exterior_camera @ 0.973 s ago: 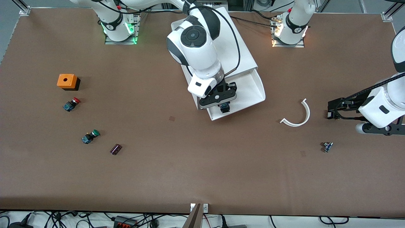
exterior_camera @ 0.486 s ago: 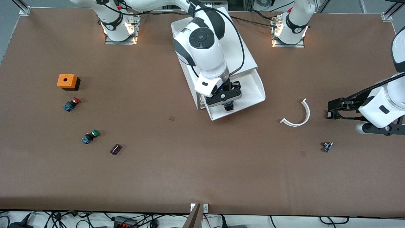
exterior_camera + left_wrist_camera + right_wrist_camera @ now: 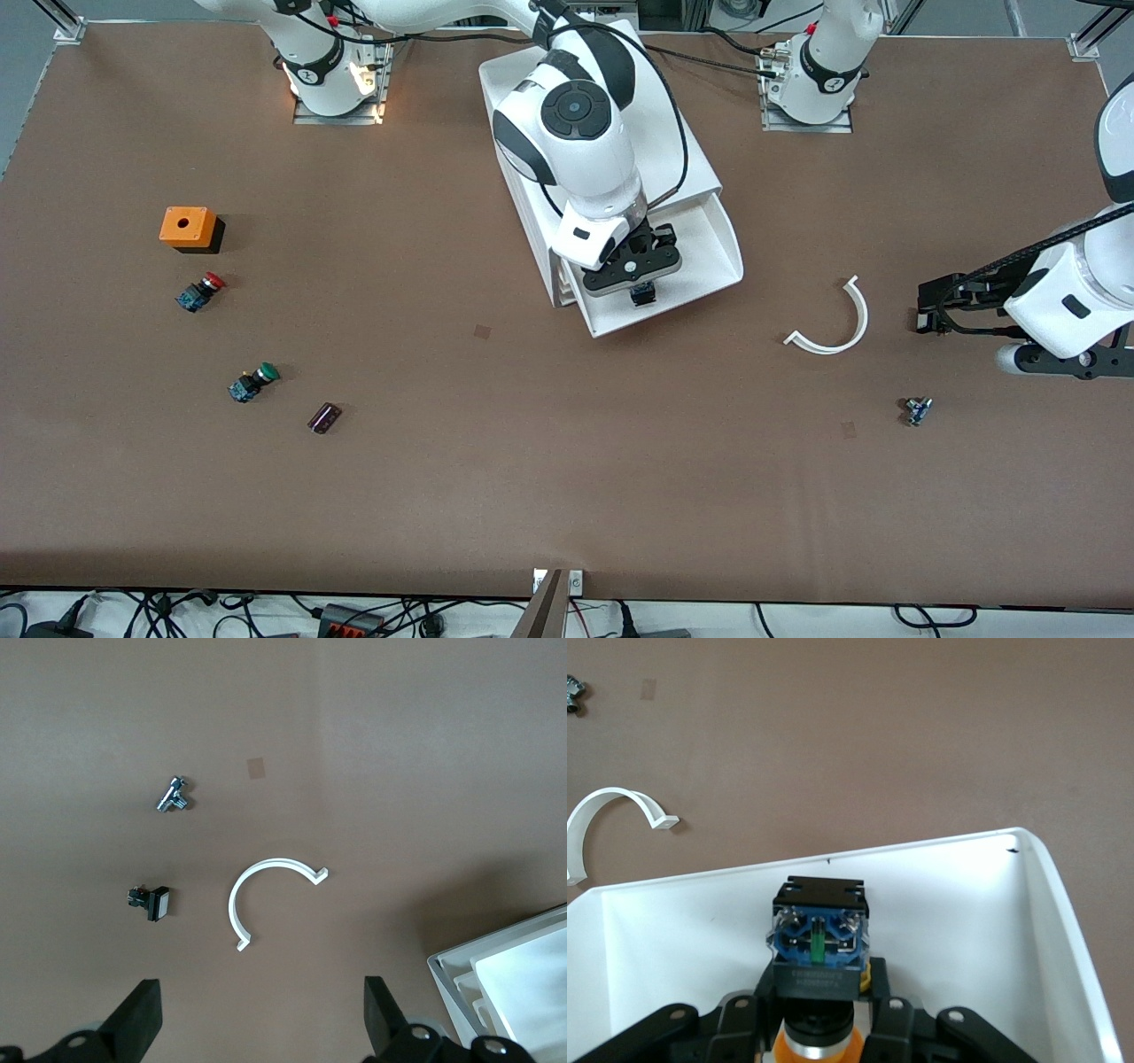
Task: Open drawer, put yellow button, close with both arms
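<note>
Closest, the white half-ring point(image 3: 833, 323) lies on the table point(image 3: 567, 478). Over the pulled-out drawer point(image 3: 709, 257), the right gripper point(image 3: 641, 295) clamps the yellow button point(image 3: 819, 939); only its wrist view shows the orange cap and faint, unreadable lettering. At the table's left-arm end, the left gripper point(image 3: 261, 1014) waits spread wide.

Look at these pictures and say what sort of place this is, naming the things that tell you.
Most likely a robotics lab workbench. Two white arms are bolted to a brown table ringed by cables; the right gripper holds the yellow button over the open drawer; push-button switches and small electrical parts lie scattered around.
</note>
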Motion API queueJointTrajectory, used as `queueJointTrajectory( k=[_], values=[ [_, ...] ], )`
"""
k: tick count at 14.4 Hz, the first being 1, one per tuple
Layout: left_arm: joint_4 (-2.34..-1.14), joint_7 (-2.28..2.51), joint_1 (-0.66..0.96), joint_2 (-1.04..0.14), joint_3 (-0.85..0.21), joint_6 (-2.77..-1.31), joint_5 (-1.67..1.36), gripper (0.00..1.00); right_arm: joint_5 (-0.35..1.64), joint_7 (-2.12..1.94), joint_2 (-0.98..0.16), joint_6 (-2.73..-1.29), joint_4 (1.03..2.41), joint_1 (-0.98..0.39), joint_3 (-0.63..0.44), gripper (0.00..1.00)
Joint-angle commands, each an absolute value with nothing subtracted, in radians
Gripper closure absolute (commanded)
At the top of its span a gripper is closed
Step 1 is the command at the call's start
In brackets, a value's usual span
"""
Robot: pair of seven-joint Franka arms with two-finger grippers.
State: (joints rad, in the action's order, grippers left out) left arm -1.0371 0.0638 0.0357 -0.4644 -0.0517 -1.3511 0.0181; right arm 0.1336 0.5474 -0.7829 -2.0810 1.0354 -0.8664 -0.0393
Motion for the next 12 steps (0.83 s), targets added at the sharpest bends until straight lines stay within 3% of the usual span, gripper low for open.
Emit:
queueJointTrajectory(
  k=[1,4,5,6,12],
  values=[
    [-1.031,0.075,0.034,-0.453,-0.054,-1.331,0.003,0.0,0.146,0.563,-0.799,-2.052,0.994,-0.882,-0.046,1.0],
    [-1.031,0.074,0.032,-0.453,-0.054,-1.33,0.002,0.0,0.144,0.561,-0.799,-2.052,0.994,-0.884,-0.048,1.0],
    [-1.031,0.075,0.032,-0.453,-0.054,-1.33,0.002,0.0,0.144,0.563,-0.799,-2.052,0.994,-0.884,-0.048,0.69],
    [-1.031,0.075,0.032,-0.453,-0.054,-1.33,0.002,0.0,0.14,0.561,-0.798,-2.052,0.994,-0.884,-0.051,0.01],
    [-1.031,0.075,0.032,-0.453,-0.054,-1.331,0.002,0.0,0.141,0.565,-0.792,-2.033,0.992,-0.884,-0.052,0.0]
  ],
)
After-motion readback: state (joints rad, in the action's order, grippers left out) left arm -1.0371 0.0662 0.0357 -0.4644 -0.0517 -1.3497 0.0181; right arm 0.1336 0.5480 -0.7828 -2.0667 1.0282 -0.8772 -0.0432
